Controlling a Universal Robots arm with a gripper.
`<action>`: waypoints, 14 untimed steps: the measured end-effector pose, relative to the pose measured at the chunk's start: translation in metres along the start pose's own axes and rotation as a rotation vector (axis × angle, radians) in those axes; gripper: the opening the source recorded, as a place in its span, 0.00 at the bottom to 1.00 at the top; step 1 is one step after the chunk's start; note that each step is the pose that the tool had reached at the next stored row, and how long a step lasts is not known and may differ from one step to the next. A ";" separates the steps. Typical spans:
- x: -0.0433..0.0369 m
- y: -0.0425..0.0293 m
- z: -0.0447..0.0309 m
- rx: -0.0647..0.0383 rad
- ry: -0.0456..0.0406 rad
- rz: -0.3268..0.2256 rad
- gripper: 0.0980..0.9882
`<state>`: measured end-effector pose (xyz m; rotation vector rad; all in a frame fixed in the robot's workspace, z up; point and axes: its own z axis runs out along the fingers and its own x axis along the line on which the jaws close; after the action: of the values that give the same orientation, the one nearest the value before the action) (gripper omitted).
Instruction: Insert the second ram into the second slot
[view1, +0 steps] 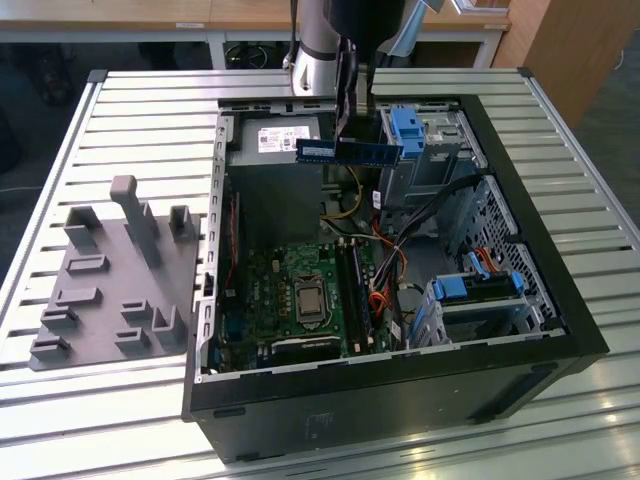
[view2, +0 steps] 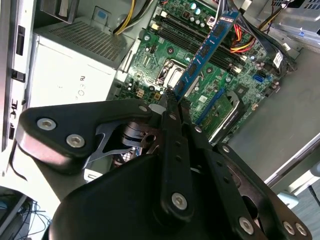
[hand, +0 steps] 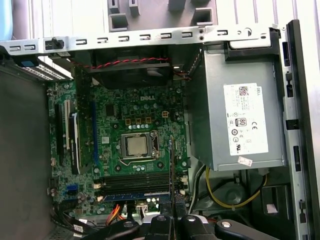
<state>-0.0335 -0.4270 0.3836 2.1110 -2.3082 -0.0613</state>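
Tool (view1: 349, 140) clamped shut on the second ram (view1: 348, 151), gripping its upper edge. Stick hangs level in the air above the open computer case (view1: 400, 400), at the power-supply end, well clear of the motherboard (view1: 260, 290). Insertion not yet made: memory slots (hand: 135, 182) lie below, not touched by the stick. Cannot tell whether a neighbouring slot is filled. Case holds motherboard, power supply (hand: 240, 115), cables, light-blue drive brackets (view1: 405, 125). Grey fixture (view1: 110, 280) sits on counter (view1: 140, 110), exterior view's left
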 end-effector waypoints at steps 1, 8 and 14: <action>0.0000 0.0000 0.0000 0.000 0.0000 0.002 0.04; 0.0000 0.0000 0.0000 0.000 -0.0005 0.014 0.04; 0.0000 0.0000 0.0000 0.000 -0.0009 0.025 0.04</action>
<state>-0.0336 -0.4270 0.3836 2.0823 -2.3347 -0.0616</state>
